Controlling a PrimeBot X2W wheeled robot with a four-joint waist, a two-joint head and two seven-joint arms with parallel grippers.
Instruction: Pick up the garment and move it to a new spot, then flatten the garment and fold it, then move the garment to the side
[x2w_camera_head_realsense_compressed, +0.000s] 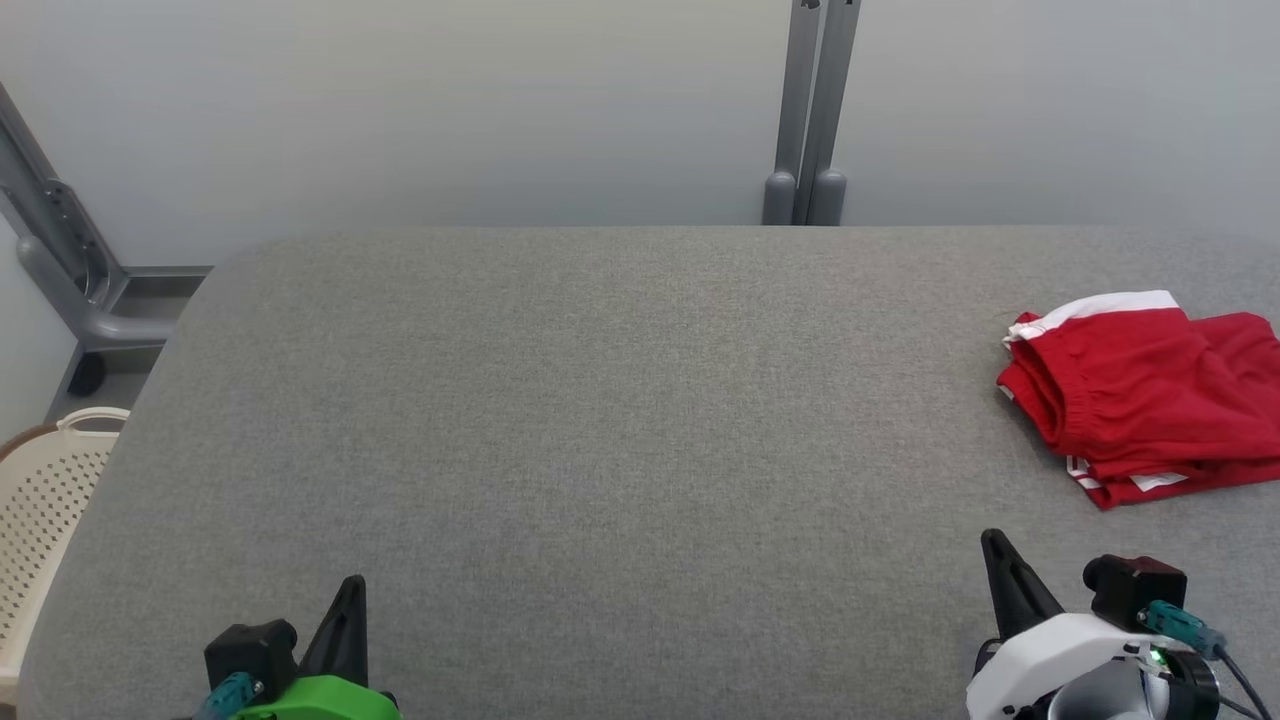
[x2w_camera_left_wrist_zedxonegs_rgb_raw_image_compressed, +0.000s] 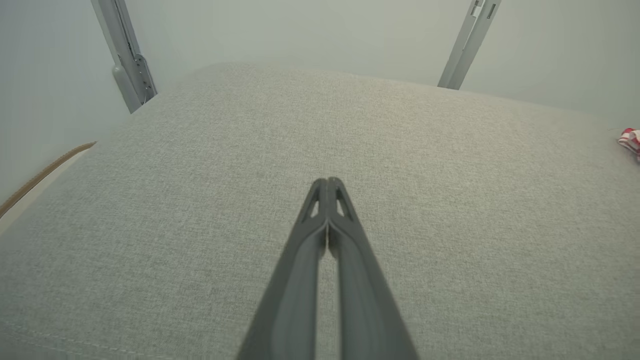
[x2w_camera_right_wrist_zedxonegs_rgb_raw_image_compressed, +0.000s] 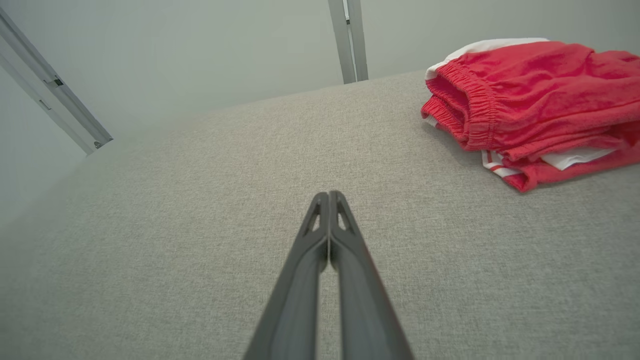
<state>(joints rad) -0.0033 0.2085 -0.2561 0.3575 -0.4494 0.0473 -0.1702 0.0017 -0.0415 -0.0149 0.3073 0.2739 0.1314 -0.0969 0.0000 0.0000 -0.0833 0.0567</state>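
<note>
Lying in a loose folded stack on the right side of the worktop (x2w_camera_head_realsense_compressed: 600, 420), about midway between its near and far edges, the garment (x2w_camera_head_realsense_compressed: 1140, 390) is a pair of red shorts with white trim (x2w_camera_head_realsense_compressed: 1110, 305). Its right part runs past the border of the head view.

It looks light, soft and limp, so it should sag and unfold as soon as it is lifted, and its layers will probably slide over each other. A single pinch would likely raise only the top layer. The gathered elastic waistband (x2w_camera_right_wrist_zedxonegs_rgb_raw_image_compressed: 475, 100), which faces the middle of the worktop, is the thickest and firmest part. I judge it the best place to take hold, one gripper at each end so the cloth hangs flat. Nothing about it seems fragile, though smooth fabric could slip from a shallow grip.

The left gripper (x2w_camera_head_realsense_compressed: 352, 588) and the right gripper (x2w_camera_head_realsense_compressed: 992, 545) hover at the worktop's near edge, each with its fingers pressed together on nothing.
</note>
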